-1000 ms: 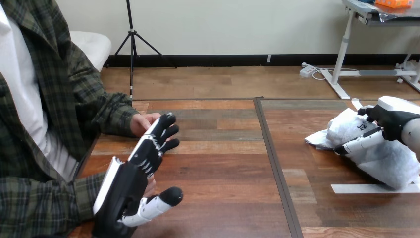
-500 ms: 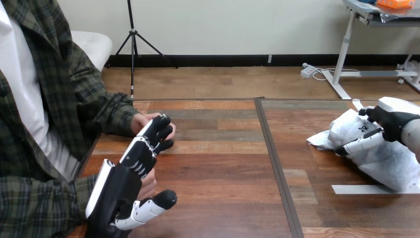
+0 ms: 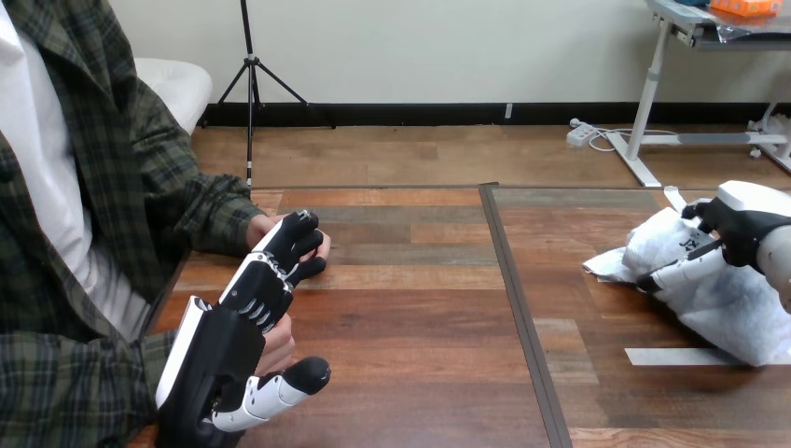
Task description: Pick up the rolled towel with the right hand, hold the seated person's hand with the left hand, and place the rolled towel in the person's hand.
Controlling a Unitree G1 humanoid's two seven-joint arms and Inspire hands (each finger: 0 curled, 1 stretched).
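Right hand is resting open on the towel; far left of it, the straight-fingered left hand is covering the person's hand.

Bright, even, diffuse light falls across the table; its wood carries a dull sheen and only faint, soft-edged shadows. The white towel at the right is the brightest patch, its folds nearly washed out.

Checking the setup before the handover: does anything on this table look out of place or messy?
The towel at the right end of the table looks loosely crumpled and spread out, not rolled, with the right hand on its upper part. A white strip lies on the wood at its lower edge.
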